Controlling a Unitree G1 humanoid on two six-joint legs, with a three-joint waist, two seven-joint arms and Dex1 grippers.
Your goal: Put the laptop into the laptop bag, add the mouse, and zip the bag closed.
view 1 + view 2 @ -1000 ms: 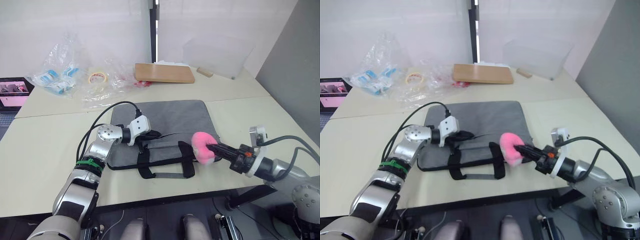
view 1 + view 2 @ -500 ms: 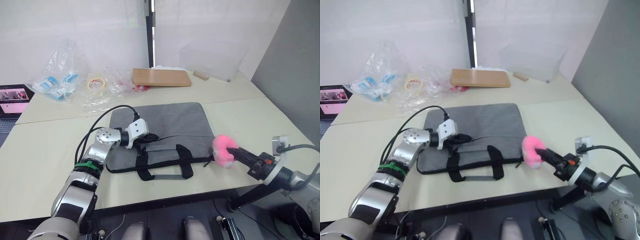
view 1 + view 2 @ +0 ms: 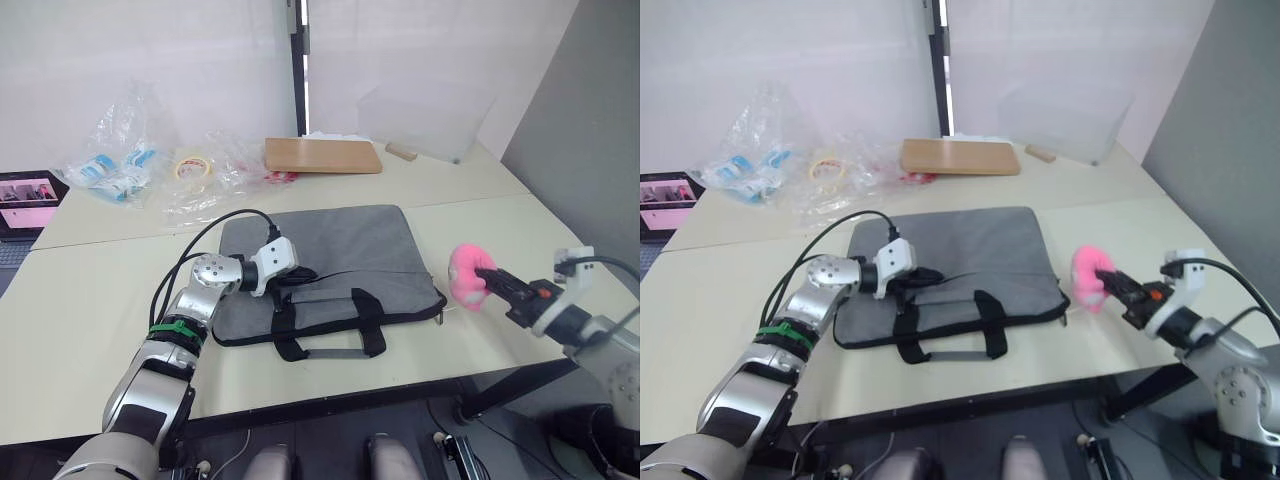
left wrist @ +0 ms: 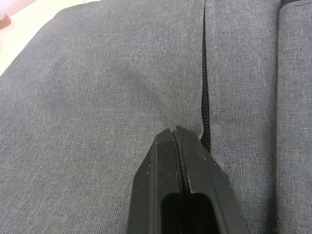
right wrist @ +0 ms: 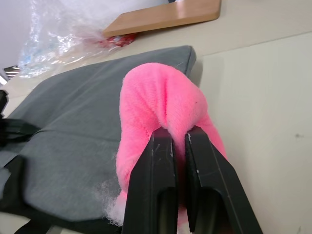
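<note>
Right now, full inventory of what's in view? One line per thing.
laptop bag: 1, grey with black strap handles, flat on the near table, centre.
pink soft object: 1, pink, pinched in the right gripper, off the bag's right edge.
wooden board: 1, tan, far table, behind the bag.
tape roll: 1, yellowish, far table, left of the board.
plastic bags: several, clear, far table at the left, some with blue and white packets inside.
clear plastic box: 1, transparent, far right of the far table.
small laptop: 1, dark with a pink lit screen, far left edge.
left gripper: fingers shut, tips on the bag beside its zip.
right gripper: fingers shut on the pink soft object.
</note>
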